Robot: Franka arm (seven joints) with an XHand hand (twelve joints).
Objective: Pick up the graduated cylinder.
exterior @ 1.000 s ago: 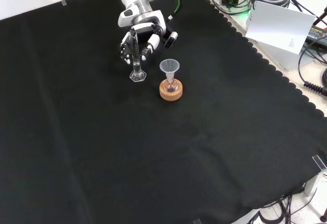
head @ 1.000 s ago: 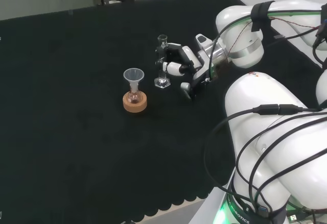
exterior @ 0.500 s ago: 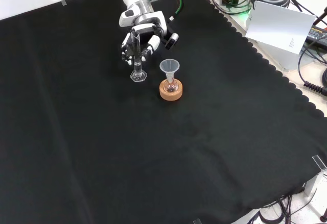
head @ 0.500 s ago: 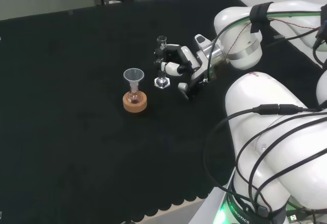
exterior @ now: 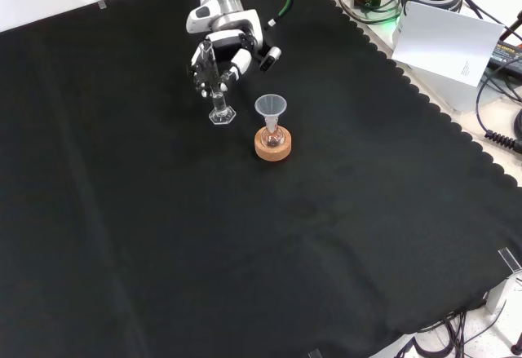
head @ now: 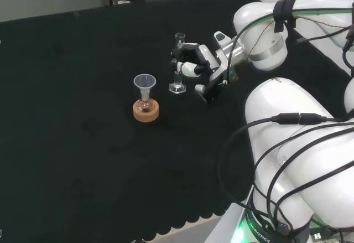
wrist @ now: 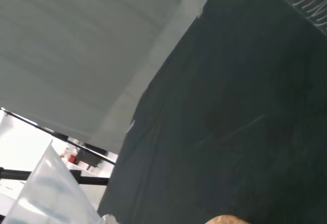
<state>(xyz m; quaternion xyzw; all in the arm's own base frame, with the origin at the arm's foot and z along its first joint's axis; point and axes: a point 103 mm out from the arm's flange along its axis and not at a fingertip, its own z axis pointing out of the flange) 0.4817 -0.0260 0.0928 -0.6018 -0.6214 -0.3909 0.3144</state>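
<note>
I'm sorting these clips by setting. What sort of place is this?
Likely a robotics lab set up for chemistry handling: a black cloth bench, a graduated cylinder held by the robot hand, and a funnel in a flask on a cork ring.

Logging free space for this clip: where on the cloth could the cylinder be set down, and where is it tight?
In the front view, the cloth lies bare below the cork stand and across the whole left side. It is crowded near the top, where the hand is curled round the cylinder, close beside the funnel on the flask.
</note>
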